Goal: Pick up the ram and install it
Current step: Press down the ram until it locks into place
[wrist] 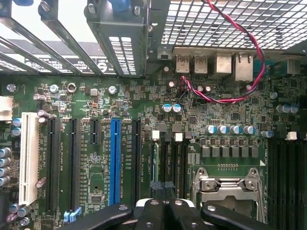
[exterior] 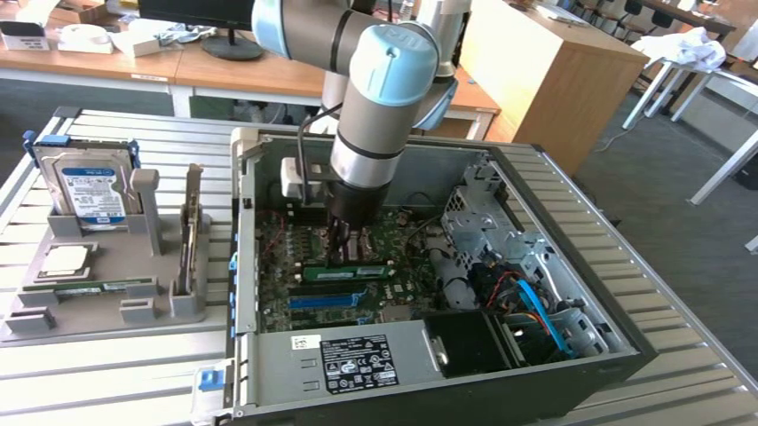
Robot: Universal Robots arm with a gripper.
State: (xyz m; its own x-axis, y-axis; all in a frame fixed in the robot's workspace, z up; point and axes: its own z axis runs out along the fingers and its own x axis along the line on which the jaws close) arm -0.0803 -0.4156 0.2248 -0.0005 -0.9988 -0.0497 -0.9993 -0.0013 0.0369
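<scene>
In the exterior view, the arm reaches down into the open computer case point(exterior: 509, 169), which lies on the counter point(exterior: 663, 293). The gripper point(exterior: 351, 253) is low over the motherboard point(exterior: 355, 284), and its dark fingers point(exterior: 343, 244) stand just above a green ram point(exterior: 346, 272) that lies across the board in a slot. The fingertips seem to touch the top edge of this stick, but they are shut with nothing between them. On the exterior view's left, a grey holder tray point(exterior: 101, 306) sits on the counter beside the case. It carries a hard drive point(exterior: 85, 191) with a blue label, standing upright, a square silver processor chip point(exterior: 66, 260), and a second ram stick point(exterior: 95, 286) lying flat in its groove. A power supply point(exterior: 343, 362) with a white and black label is at the near end of the case.

In the wrist view, the camera looks along the motherboard point(wrist: 96, 143). The black fingers point(wrist: 151, 215) come close together at the edge of the picture, right over the dark memory slots point(wrist: 165, 158). A blue expansion slot point(wrist: 115, 160) and a white one point(wrist: 29, 158) run beside them. The metal processor socket point(wrist: 225, 189) is near the fingers on the other side. A red and black wire point(wrist: 225, 93) curves over the rear ports point(wrist: 216, 64).
</scene>
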